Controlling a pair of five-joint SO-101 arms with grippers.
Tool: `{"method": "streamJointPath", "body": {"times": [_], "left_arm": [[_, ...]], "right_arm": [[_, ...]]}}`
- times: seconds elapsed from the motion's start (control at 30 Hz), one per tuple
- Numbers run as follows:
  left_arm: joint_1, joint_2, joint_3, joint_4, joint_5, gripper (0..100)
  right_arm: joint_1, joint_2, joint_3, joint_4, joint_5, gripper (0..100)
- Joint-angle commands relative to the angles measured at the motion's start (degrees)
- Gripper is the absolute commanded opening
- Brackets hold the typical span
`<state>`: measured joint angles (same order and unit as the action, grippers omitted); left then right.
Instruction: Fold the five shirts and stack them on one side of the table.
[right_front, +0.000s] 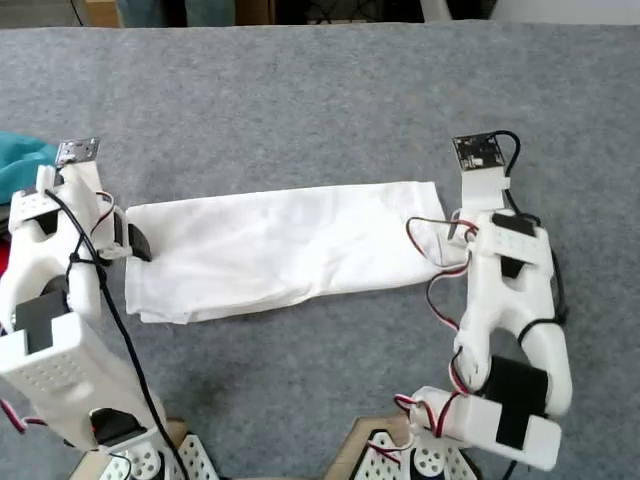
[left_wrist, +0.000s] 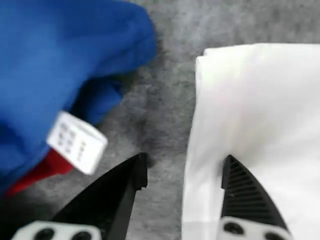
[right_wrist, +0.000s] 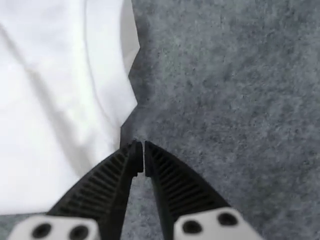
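Observation:
A white shirt (right_front: 280, 250), folded into a long strip, lies across the middle of the grey table (right_front: 330, 100). My left gripper (left_wrist: 182, 170) stands open at the strip's left end, one finger over the white shirt (left_wrist: 250, 110) and the other over bare table. In the high view the left gripper (right_front: 135, 243) sits right at that end. My right gripper (right_wrist: 140, 148) is shut, its tips on the table just beside the right edge of the white shirt (right_wrist: 55, 100), with nothing visibly between them. A blue shirt (left_wrist: 60, 60) with a white tag (left_wrist: 76, 142) lies close to the left gripper.
A teal-blue heap of cloth (right_front: 22, 160) lies at the table's left edge, beside the left arm. A bit of red cloth (left_wrist: 37, 172) pokes out under the blue shirt. Grey table stretches beyond the white shirt toward the far edge.

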<state>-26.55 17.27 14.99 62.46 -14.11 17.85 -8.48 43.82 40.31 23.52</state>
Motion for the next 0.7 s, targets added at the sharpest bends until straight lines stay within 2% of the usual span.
{"method": "streamJointPath", "body": {"times": [0.0,0.17,0.37,0.53,0.67], "left_arm": [[1.9,0.8,-1.6,2.4,-0.5,17],[6.6,0.8,0.7,2.1,-0.5,3],[8.2,0.1,0.2,2.6,0.0,3],[10.2,-3.2,-6.8,11.1,2.4,3],[14.9,-6.6,-13.4,15.1,4.2,3]], "right_arm": [[0.5,-4.0,1.1,-1.8,-0.3,1.5],[1.0,-8.1,1.4,-1.7,-0.4,1.5],[3.2,-14.8,0.1,-3.3,-2.8,1.5],[6.7,-21.0,-6.7,-5.0,-5.5,1.5],[7.4,-23.1,-15.2,-4.8,-6.8,1.5]]}}
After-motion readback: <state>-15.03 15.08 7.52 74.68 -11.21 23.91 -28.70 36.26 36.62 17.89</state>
